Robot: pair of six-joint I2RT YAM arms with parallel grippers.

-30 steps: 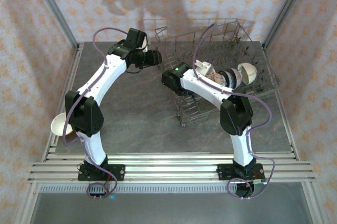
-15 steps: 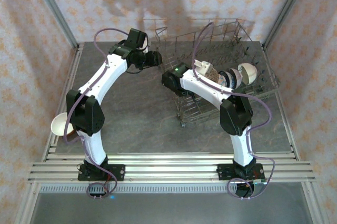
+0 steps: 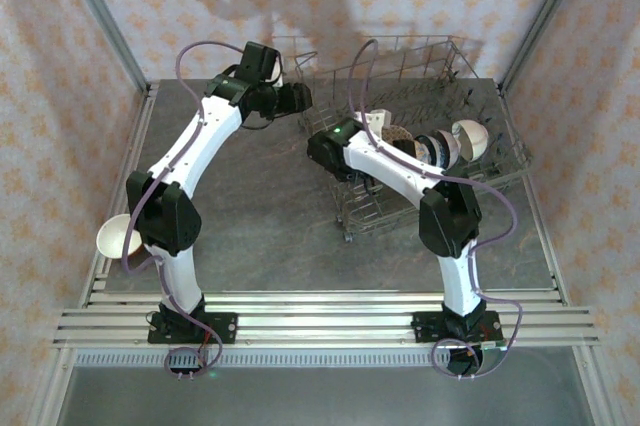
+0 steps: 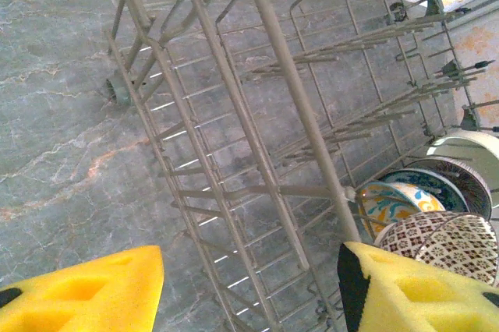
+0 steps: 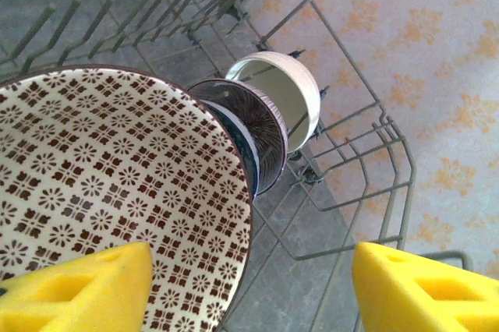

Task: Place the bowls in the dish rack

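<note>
On the grey table [image 3: 260, 216], dish rack [image 3: 440, 96] sits at the far right, its right end carrying a row of bowls on edge between the tines. Right arm [image 3: 400, 171] reaches into the rack. Left arm [image 3: 190, 156] hangs over the rack's left end, left jaws spread, nothing between them. Right jaws are spread wide too: one pad by the brown-patterned bowl [image 5: 101, 184], other pad well apart, no pinch. Can't tell if the near pad touches it. Behind it in the row come a dark blue bowl [image 5: 249, 129], then a cream bowl [image 5: 284, 86]. One more bowl [image 3: 115, 238] waits at the table's left edge, by the left arm's elbow.

Step, as I judge: grasp of the brown-patterned bowl in the rack. Next: right arm grips that bowl and lifts it straight out without clipping the row, while the edge bowl stays on the table.
</note>
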